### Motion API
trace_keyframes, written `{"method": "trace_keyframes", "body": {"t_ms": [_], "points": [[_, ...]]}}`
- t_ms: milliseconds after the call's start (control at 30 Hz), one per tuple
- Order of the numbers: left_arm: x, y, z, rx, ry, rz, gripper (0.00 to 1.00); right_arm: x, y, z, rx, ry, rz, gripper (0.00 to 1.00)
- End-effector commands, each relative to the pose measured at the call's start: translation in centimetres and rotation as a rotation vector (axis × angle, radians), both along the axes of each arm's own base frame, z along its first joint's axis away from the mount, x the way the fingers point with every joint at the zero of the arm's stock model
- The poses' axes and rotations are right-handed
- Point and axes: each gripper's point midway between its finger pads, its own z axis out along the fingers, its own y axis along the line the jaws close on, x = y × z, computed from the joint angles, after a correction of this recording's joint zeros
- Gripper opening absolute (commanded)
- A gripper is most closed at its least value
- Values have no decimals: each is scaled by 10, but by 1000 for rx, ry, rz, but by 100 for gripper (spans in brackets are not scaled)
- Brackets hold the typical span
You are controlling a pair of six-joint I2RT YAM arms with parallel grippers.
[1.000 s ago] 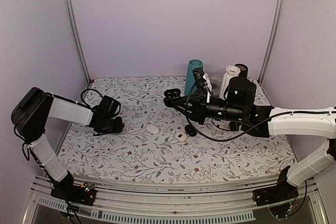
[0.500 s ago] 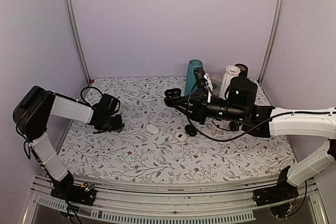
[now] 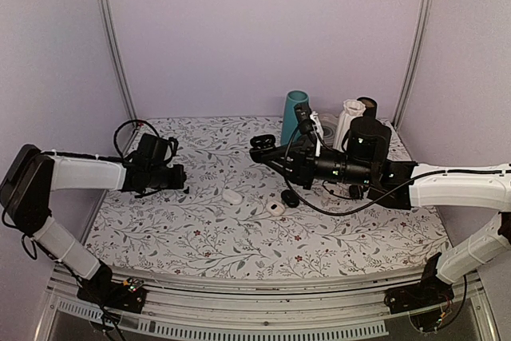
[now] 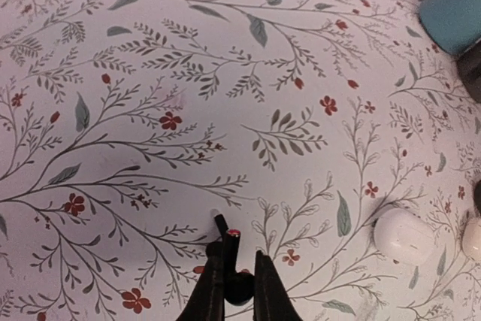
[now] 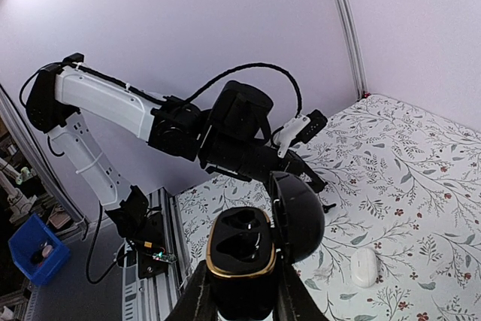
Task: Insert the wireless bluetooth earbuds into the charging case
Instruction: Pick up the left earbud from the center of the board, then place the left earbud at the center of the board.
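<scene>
Earbud (image 4: 239, 289) in left hand (image 4: 241, 264), case (image 5: 239, 249) in right hand (image 5: 243, 295)

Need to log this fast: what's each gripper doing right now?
Left gripper: closed on a small dark earbud.
Right gripper: closed on the open black charging case.

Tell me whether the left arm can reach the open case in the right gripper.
Probably yes: the charging case is held open above the table, nothing standing between it and the left gripper.
</scene>
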Motion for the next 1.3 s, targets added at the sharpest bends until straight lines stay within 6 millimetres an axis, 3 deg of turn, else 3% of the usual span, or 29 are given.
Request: {"method": "trace_keyframes", "body": {"t_ms": [0,233,433,700,967,1167,1267], "points": [[-24,-50,10,-60,-16,-239,3,4,-2,-9,-20,-2,-17,3],[-83,-112,-18,19,95,-500,1,6,-3,-17,-38,9,-25,3],[-112,-127,-36,108,156,-602,3,7,-3,-19,-42,13,-25,3],[-115,-126,-45,169,182,-612,19,7,-2,-21,-42,23,-22,3],[-109,-120,-35,176,161,-553,41,7,-2,-21,-45,22,-26,3],[-108,-118,-19,121,158,-478,43,8,-1,-23,-50,24,-25,3],[-109,-117,-12,84,165,-440,37,8,-1,-24,-50,25,-24,3]]}}
